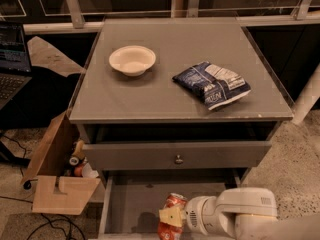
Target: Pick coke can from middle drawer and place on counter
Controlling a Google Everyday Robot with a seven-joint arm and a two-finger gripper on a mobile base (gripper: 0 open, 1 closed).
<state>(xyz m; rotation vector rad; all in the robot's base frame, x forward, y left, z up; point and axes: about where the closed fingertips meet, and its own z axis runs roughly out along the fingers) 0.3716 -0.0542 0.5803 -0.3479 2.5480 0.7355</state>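
Although its base runs off the bottom edge, we can see the coke can point(176, 202) standing at a slight lean inside the middle drawer point(135, 204), caught in the gripper point(172, 218); the gripper is closed around the can, one yellowish pad point(171, 217) lying flat against its near side, the other finger hidden behind it; we cannot tell whether the can touches the drawer floor; the white arm point(235, 216) reaches in from the right of the gripper as we look; the drawer's bare grey floor spreads to the left of the gripper and beyond it; just beyond and above the gripper is a closed drawer front point(150, 155) with a small round knob point(178, 159); higher and farther off lies the counter point(165, 94); on it, up and left of the gripper, sits a pale bowl point(132, 60), and up and right of the gripper a blue-and-white chip bag point(212, 84), the two well apart; far left of the gripper, on the ground beside the cabinet, stands an open cardboard box point(55, 184).
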